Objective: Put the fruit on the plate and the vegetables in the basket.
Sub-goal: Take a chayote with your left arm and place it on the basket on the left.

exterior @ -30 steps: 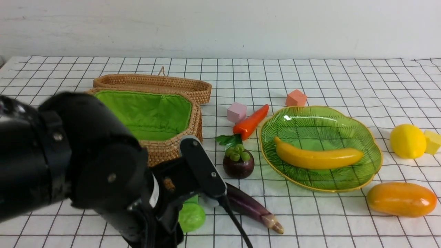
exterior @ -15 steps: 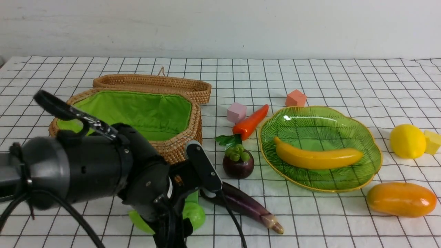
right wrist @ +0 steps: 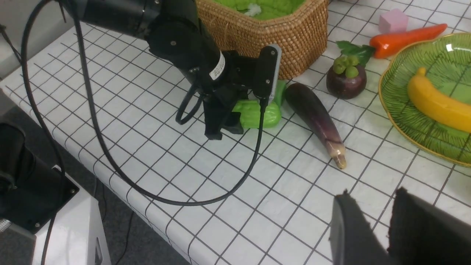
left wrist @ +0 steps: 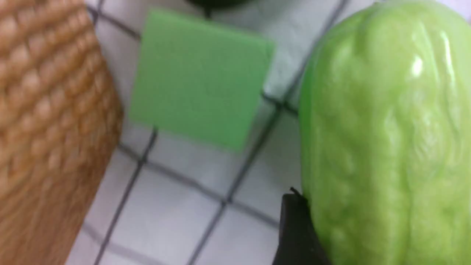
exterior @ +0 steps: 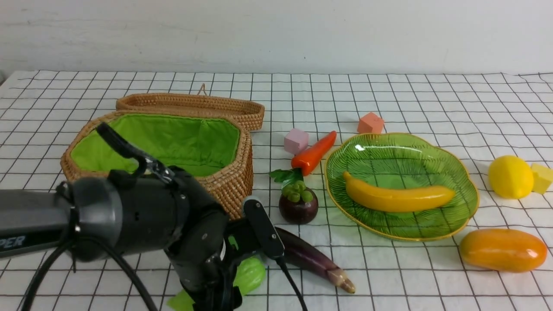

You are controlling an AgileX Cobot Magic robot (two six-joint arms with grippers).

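Beside the tan woven wicker basket (exterior: 229, 185), the left gripper (right wrist: 226, 129) touches a bumpy light-green plastic gourd (left wrist: 382, 140) (clamped or not, I cannot tell); the right gripper (right wrist: 373, 191) has its jaws slightly apart, empty.

Long yellow plastic banana (exterior: 399, 198) lies across ribbed green glass plate (exterior: 406, 155). Round purple mangosteen (exterior: 299, 206), yellow lemon (exterior: 511, 177), oblong orange mango (exterior: 503, 249) off plate. Orange-red carrot (exterior: 314, 153), dark purple eggplant (exterior: 311, 259) outside open green-lined wicker basket (exterior: 229, 188). Bumpy light green gourd (exterior: 252, 274), half hidden, seemingly lies near its front wall.
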